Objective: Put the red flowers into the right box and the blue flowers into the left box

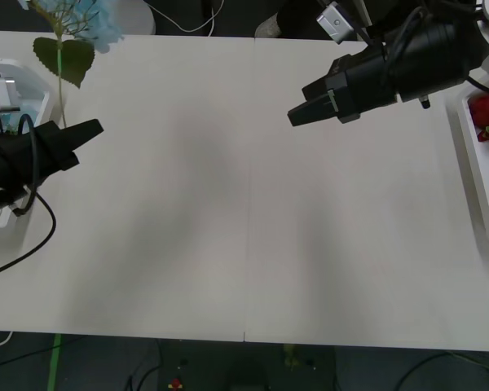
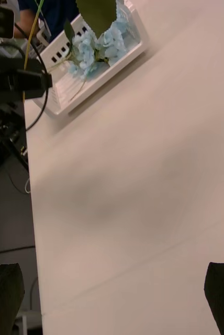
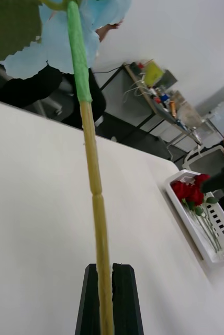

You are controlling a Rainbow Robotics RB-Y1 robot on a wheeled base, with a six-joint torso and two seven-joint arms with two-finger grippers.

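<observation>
My left gripper (image 1: 94,129) is shut on the thin stem of a blue flower (image 1: 75,16), which stands upright above the far end of the left box (image 1: 39,85). In the left wrist view the black fingers (image 3: 122,298) clamp the yellow-green stem, with the pale blue bloom (image 3: 73,31) high above. More blue flowers (image 2: 99,44) lie in the left box (image 2: 99,78). Red flowers (image 1: 485,114) lie in the right box (image 1: 464,159), also seen as red flowers (image 3: 191,192) in the box (image 3: 209,254). My right gripper (image 1: 297,114) hovers open over the table's far right part, holding nothing.
A seam runs down the middle of the white table (image 1: 244,228). Black cables (image 1: 33,236) trail from my left arm over the table's left edge. A cluttered cart (image 3: 164,99) stands in the room beyond the table.
</observation>
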